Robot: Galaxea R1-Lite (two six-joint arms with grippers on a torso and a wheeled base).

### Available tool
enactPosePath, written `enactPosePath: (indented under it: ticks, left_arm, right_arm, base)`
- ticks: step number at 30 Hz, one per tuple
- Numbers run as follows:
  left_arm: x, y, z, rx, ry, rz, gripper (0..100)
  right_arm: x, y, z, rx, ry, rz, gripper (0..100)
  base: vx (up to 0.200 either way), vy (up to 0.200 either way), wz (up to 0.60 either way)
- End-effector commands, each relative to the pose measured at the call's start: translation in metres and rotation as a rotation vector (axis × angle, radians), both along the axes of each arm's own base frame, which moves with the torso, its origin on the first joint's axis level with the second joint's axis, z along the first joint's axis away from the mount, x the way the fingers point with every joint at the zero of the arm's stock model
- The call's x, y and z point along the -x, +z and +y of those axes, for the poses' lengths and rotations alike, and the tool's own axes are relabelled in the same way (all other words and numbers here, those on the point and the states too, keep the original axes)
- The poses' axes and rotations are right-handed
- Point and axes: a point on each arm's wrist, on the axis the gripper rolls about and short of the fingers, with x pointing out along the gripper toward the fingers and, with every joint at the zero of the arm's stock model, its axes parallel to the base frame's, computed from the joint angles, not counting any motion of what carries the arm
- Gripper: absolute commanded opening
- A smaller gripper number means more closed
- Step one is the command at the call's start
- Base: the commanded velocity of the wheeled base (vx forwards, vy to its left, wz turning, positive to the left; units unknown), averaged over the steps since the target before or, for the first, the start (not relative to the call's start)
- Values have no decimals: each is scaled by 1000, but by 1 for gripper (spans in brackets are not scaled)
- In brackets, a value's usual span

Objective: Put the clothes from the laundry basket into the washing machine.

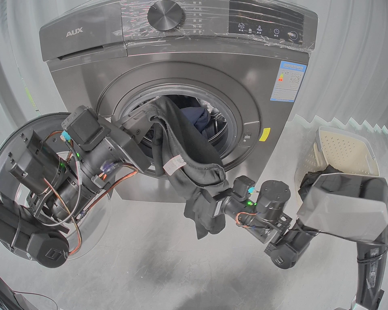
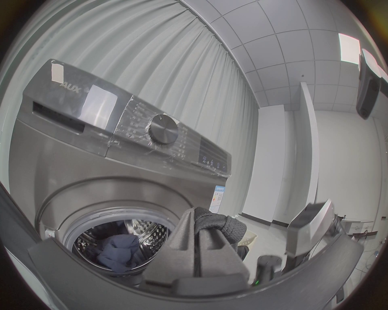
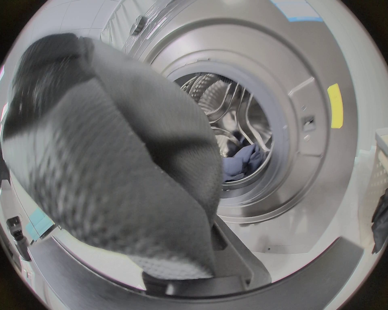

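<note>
The washing machine (image 1: pixel 250 80), a grey front loader, stands against a pale curtain with its round door (image 1: pixel 40 120) swung wide open to the robot's left, so the drum mouth is uncovered. To the robot's right, on the floor beside the machine, is the cream laundry basket (image 1: pixel 347 151) with perforated walls.

A long black garment (image 1: pixel 182 141) is stretched between the two arms in front of the drum mouth. Its upper end hangs from the left gripper's fingertips in front of the mouth, outside the drum; from there it runs down and to the right across the opening, and its loose end hangs below the machine's front, clear of the floor.

The left gripper (image 1: pixel 147 117) is at the left rim of the drum mouth, its fingers (image 2: pixel 178 246) pressed together with a fold of the black garment pinched at their tips. The right gripper (image 1: pixel 208 197) is lower, in front of the bottom right of the mouth, buried in the bunched lower part of the same garment and clamped on it; the cloth covers most of it in the right wrist view.

A dark blue garment (image 1: pixel 198 117) lies inside the drum. A dark cloth (image 1: pixel 309 183) is heaped in the basket at its near wall. A round dial (image 1: pixel 164 15) sits in the middle of the control panel, which is wrapped in clear film. A white label (image 1: pixel 174 164) is sewn on the black garment, and a small yellow sticker (image 1: pixel 264 134) sits just right of the drum mouth
</note>
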Motion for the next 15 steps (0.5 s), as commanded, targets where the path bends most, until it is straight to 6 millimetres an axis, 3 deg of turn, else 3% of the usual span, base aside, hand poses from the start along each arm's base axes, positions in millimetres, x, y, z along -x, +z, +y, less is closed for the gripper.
enactPosePath:
  ticks: [1,2,7,10,15]
  left_arm:
    - [-17,-20,5,-38,50,61,0]
    - [-16,-25,6,-53,51,80,0]
    - [-17,-38,6,-87,53,120,0]
    - [-18,-55,5,-124,46,164,0]
    - [-17,-83,4,-228,38,217,0]
  right_arm:
    - [22,48,-43,-34,-55,-36,0]
    - [33,53,-54,-28,-67,-23,0]
    - [48,52,-71,-12,-100,14,0]
    - [46,57,-70,-31,-111,1,0]
    - [49,82,-67,-96,-98,-70,0]
  base:
    - [0,0,0]
    - [0,0,0]
    - [0,0,0]
    - [0,0,0]
    - [0,0,0]
